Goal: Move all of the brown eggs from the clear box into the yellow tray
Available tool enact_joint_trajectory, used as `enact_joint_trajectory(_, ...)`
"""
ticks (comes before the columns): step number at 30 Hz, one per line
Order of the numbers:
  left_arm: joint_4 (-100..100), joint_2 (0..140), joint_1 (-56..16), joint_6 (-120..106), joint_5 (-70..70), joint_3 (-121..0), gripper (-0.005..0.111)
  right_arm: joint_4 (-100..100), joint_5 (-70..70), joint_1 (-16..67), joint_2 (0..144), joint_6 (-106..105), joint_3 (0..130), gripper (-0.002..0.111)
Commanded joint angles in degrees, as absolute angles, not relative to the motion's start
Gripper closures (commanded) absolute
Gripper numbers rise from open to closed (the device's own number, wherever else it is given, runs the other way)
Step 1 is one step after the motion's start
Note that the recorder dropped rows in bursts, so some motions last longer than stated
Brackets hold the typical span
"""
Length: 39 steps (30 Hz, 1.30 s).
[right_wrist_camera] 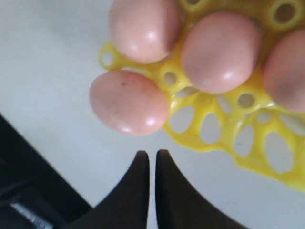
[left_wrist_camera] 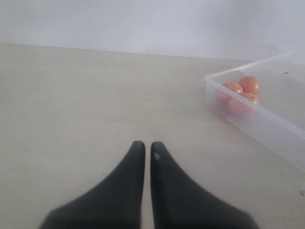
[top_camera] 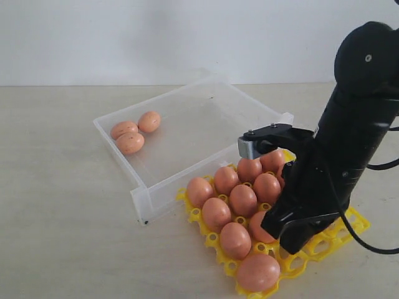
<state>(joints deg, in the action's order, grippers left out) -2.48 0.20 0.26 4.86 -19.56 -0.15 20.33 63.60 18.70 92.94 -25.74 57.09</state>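
Observation:
The clear box [top_camera: 163, 182] lies mid-table with three brown eggs [top_camera: 130, 142] huddled in its far left corner. They also show in the left wrist view as brown eggs [left_wrist_camera: 244, 104] inside the clear box [left_wrist_camera: 269, 125]. The yellow tray [top_camera: 337, 235] sits against the box's near right side with several brown eggs [top_camera: 243, 200] in its cups. My right arm [top_camera: 340, 156] leans over the tray. The right gripper [right_wrist_camera: 151, 153] is shut and empty, over bare table just off the tray's [right_wrist_camera: 224, 131] edge, near a corner egg [right_wrist_camera: 128, 102]. My left gripper [left_wrist_camera: 147, 145] is shut and empty, far from the box.
The pale tabletop [top_camera: 62, 205] spreads to the left of the box and in front of it. A white wall [top_camera: 156, 37] closes the back. A black cable [top_camera: 380, 165] hangs off the right arm at the right edge.

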Motion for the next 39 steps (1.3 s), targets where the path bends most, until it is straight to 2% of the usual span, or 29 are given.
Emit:
enact_joint_trajectory(1,-2.34,0.00,0.43,4.93,-19.33,0.00,0.103,17.29,57.24,19.02,93.66,-23.46,57.12,0.109)
enact_joint_trajectory(10,-2.34,0.00,0.43,4.93,-19.33,0.00,0.103,21.66,57.37,19.18,97.90,-25.69,57.12,0.109)
enact_joint_trajectory(32,-2.34,0.00,0.43,4.93,-19.33,0.00,0.103,23.09,57.38,19.95,97.89,-25.16,57.12,0.109)
enact_joint_trajectory(39,-2.34,0.00,0.43,4.93,-19.33,0.00,0.103,23.45,53.50,19.95,97.89,-25.67,51.80,0.109)
